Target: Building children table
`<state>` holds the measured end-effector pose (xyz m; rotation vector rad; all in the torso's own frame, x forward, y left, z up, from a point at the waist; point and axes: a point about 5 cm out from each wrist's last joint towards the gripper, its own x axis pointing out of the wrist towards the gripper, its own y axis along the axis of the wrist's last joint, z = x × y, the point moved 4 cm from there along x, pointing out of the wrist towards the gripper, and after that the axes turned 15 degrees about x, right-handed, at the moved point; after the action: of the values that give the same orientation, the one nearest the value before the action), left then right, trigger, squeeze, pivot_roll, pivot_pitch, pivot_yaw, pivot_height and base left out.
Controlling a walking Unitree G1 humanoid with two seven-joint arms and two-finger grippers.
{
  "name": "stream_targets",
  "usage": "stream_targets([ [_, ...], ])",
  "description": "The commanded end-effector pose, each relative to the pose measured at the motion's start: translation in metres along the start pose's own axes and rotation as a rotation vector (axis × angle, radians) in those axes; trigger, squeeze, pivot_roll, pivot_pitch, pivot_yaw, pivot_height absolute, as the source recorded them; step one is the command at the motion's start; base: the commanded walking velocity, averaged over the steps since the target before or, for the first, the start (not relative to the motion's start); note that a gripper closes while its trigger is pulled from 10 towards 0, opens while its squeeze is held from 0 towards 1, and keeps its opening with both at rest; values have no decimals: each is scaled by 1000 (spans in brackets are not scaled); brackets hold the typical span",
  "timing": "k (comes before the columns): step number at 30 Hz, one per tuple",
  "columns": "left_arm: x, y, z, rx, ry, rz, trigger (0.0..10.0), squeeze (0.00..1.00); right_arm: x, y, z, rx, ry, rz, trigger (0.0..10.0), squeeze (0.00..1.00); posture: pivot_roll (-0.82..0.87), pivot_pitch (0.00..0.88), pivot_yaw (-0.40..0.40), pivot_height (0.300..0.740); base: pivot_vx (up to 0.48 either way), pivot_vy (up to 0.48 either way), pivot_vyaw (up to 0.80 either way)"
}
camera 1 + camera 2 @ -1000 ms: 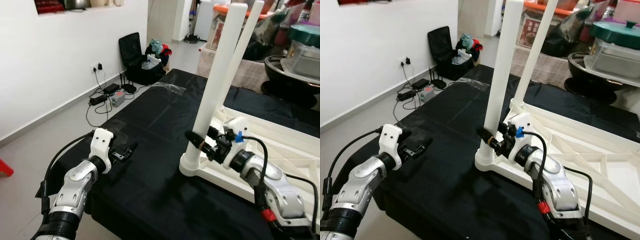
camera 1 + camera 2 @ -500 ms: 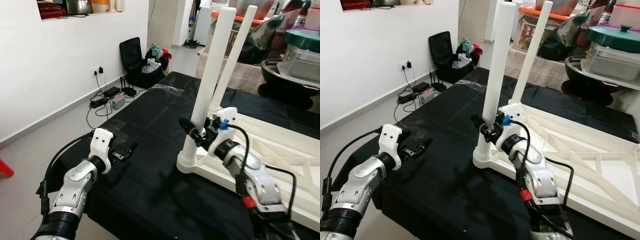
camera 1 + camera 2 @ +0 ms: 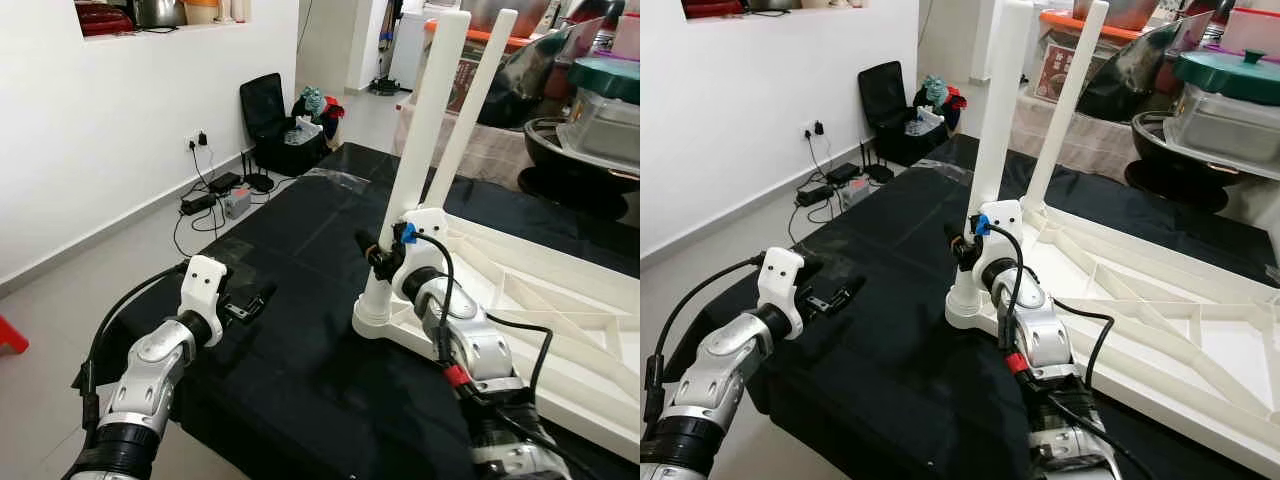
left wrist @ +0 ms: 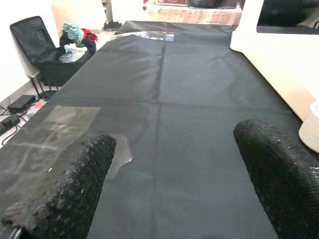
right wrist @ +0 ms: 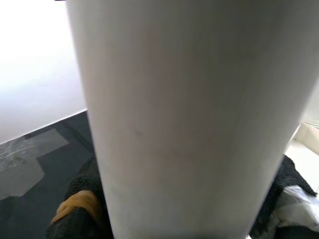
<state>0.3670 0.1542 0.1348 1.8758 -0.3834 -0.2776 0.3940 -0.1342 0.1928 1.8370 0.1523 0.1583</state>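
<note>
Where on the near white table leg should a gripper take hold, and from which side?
Low on the near leg, just above its socket, from the robot's side. It is a round upright post there, with the right gripper already around it.

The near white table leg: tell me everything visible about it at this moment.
The near table leg is a smooth, round white tube, plastic by its look. It stands upright with a slight lean, its foot set in a round socket at the corner of the upturned white tabletop, which lies on black cloth. The right end effector grips it low down, fingers on either side. A second leg stands behind.
</note>
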Motion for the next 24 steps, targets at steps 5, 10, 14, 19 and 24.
stream_targets([
  [5,-1,-3,3,-13,-6,-9,10000,0,-5,11,17,37,-61,68,0,0,68,0,-133,740,0,0,0],
  [10,-1,-4,5,-13,-12,-7,10000,0,-20,20,41,45,-192,126,0,0,51,0,-123,740,0,0,0],
  [14,-1,-4,5,-11,-14,-9,10000,0,-56,17,101,18,-707,135,0,0,49,0,-123,740,0,0,0],
  [19,-1,-4,5,-9,-15,-10,10000,0,-74,14,104,42,-831,154,0,0,46,0,-117,740,0,0,0],
  [24,0,-5,6,-7,-20,-12,10000,0,-101,4,86,87,-951,155,0,0,43,0,-114,740,0,0,0],
])
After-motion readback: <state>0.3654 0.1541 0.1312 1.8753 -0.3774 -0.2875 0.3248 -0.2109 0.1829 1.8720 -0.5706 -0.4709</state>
